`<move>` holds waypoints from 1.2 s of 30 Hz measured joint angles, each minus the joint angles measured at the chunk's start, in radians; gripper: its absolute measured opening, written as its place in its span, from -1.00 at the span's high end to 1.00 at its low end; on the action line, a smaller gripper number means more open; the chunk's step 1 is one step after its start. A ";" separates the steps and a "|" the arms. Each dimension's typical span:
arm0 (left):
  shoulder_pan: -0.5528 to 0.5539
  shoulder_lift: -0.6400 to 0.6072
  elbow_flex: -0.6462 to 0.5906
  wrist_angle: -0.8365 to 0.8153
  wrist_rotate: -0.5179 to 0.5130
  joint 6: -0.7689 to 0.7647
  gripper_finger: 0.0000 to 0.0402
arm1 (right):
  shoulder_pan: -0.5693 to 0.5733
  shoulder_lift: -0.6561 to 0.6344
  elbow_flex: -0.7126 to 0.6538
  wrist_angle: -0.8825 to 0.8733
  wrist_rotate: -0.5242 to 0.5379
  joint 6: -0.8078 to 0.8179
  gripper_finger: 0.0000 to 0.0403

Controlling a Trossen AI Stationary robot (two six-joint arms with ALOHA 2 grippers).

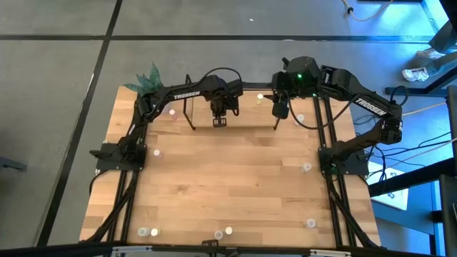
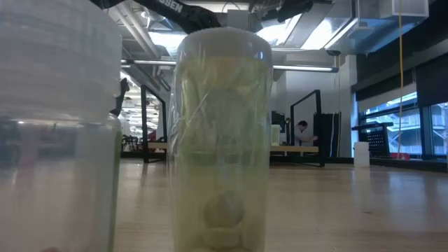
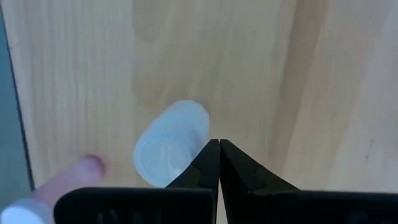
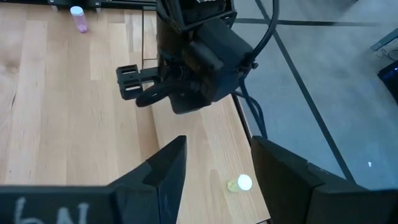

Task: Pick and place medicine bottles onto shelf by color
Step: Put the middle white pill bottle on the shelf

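Open-plan lab or office floor. Exposed ceiling ducts (image 2: 210, 52) and strip lights overhead, grey carpet tiles (image 1: 57, 107) around the table (image 1: 235, 178), a person (image 2: 303, 133) at a far desk, tall windows (image 2: 406, 119) right.

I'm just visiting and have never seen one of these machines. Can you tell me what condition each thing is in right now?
left gripper: shut, holding nothing, over the shelf.
right gripper: open, empty, above the shelf's end.
white-topped bottle: standing upright beside the left gripper's tips.
pink bottle: standing upright on the wood.
yellow-green bottle: standing on the board under the right gripper.
shelf: standing at the table's far edge.
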 joint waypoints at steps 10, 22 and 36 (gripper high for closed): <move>0.049 0.000 0.000 0.057 -0.037 0.045 1.00 | 0.000 0.000 0.000 0.000 0.000 0.000 0.10; 0.064 -0.020 0.000 -0.002 -0.036 0.055 1.00 | 0.000 0.000 0.000 0.000 0.000 0.000 0.10; 0.107 -0.026 0.000 0.020 -0.039 0.107 1.00 | 0.000 0.000 0.000 0.000 0.000 0.004 0.10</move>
